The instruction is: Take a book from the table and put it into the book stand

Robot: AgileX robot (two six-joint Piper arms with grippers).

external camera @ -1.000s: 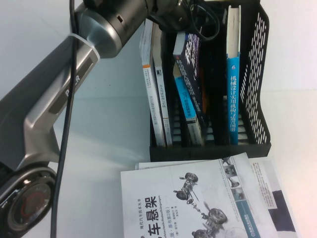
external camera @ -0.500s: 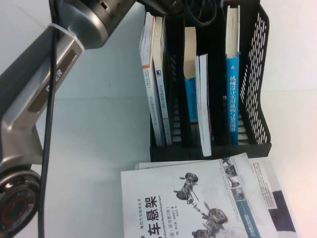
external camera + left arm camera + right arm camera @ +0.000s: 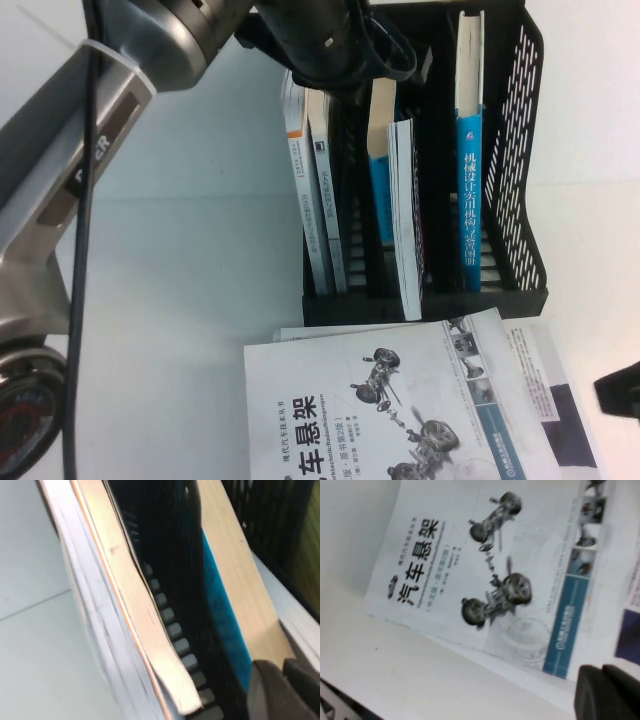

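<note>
A white worktop (image 3: pixel 200 260) carried a black book stand (image 3: pixel 525 150) with mesh sides. The left gripper (image 3: pixel 345 45) hung over the stand's far top edge, just above the middle slots. Its fingers (image 3: pixel 280 690) appeared pressed together with nothing between them, though only their dark tips showed in the wrist view, so this reading is tentative. They lay close beside the top edge of a blue-spined volume (image 3: pixel 220 615) without clearly touching it.

The book (image 3: pixel 405 220) stood upright in a middle slot of the stand, its white page edges facing the camera and its dark cover hidden from the high view. Just to its left stood the blue-spined volume, and further left two pale books (image 3: pixel 315 200) leaned together. A second blue-spined book (image 3: pixel 470 190) stood in the slot toward the right.

In front of the stand a white book with car-suspension drawings (image 3: pixel 400 410) lay flat on a stack. The right gripper (image 3: pixel 620 392) showed as a dark shape at the right edge, beside that stack; its fingers were closed.

A second earlier the book had leaned tilted, dark cover showing, under the gripper. Since then it had settled upright, and the left arm had shifted further left.
</note>
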